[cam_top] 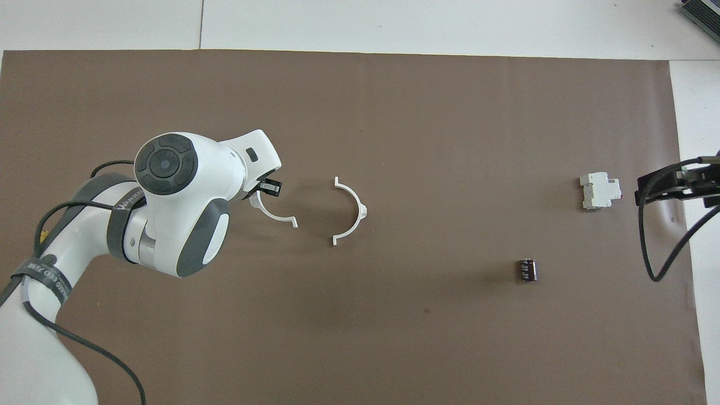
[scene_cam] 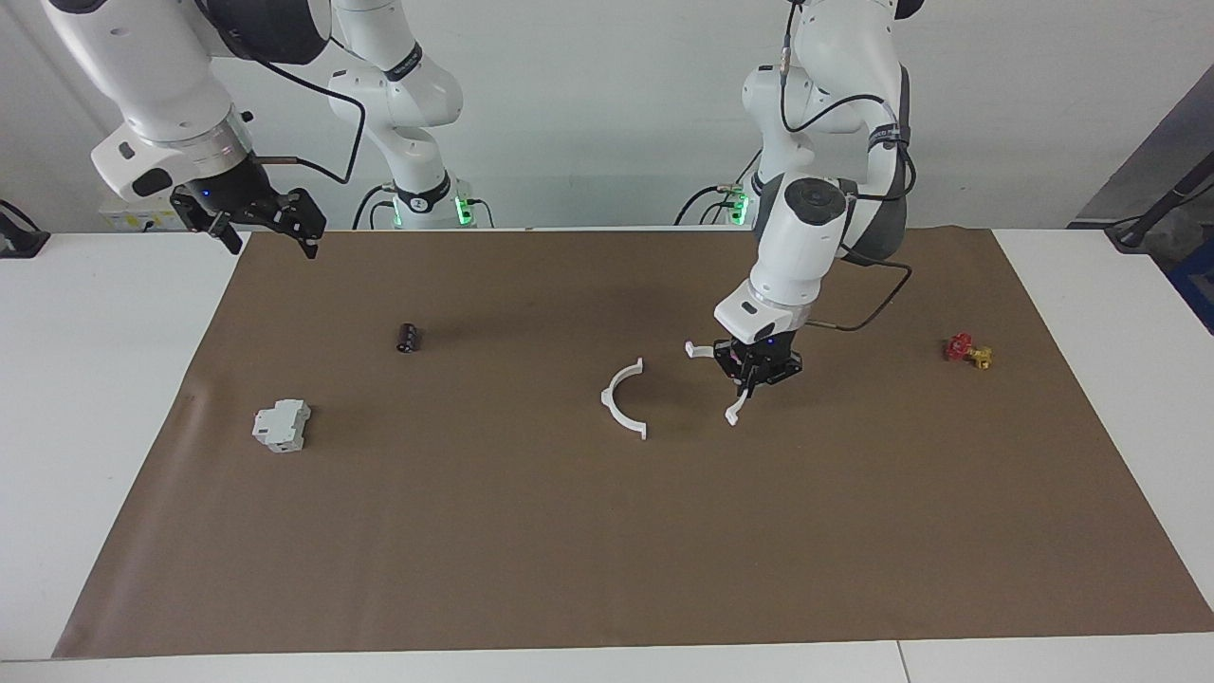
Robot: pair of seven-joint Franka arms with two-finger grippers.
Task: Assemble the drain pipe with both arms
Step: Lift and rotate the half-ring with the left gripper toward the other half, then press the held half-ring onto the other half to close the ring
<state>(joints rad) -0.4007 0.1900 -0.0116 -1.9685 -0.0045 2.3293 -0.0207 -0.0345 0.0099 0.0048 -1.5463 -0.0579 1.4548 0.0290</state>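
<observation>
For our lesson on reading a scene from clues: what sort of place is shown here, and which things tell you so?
Probably a robotics lab test bench. Two white jointed arms are fixed at a table covered by a brown mat, with small parts laid out on it: white half-rings, a grey-white box, a black cylinder.
</observation>
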